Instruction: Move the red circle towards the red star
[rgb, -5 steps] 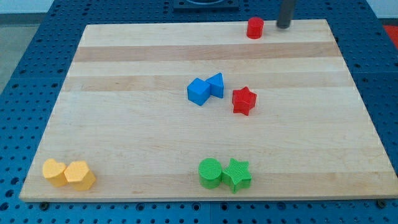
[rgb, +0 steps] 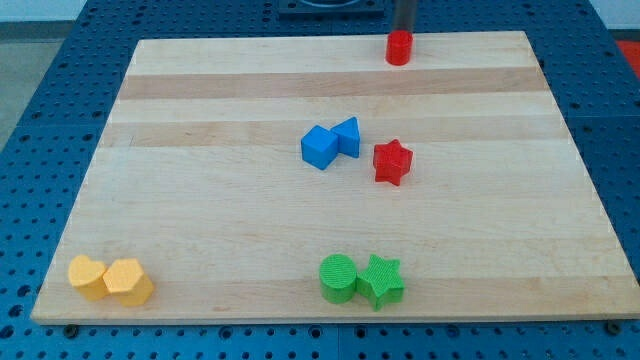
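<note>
Eight blocks sit on the wooden board (rgb: 200, 210), which lies on a blue pegboard bench (rgb: 40, 120), and they come two to a colour. Two are red: the red circle (rgb: 398, 47) stands close to the board's top edge, a little to the view's right of centre, and the red star (rgb: 392, 162) lies well apart from it, almost straight below toward the view's bottom, near the middle of the board. Two are blue: a blue cube (rgb: 319, 147) and a blue triangular block (rgb: 348, 136), touching each other just to the view's left of the red star. Two are green: a green circle (rgb: 338, 277) and a green star (rgb: 381, 280), side by side and touching near the board's bottom edge. Two are yellow: a yellow heart (rgb: 86, 276) and a yellow hexagon (rgb: 128, 281), pressed together in the bottom left corner.

The rod comes down from the view's top, and my tip (rgb: 403, 32) stands right behind the red circle, on its top side, so close that it looks to be touching, though I cannot tell for certain. There are no jaws on this arm to be open or closed; it ends in the plain dark rod.
</note>
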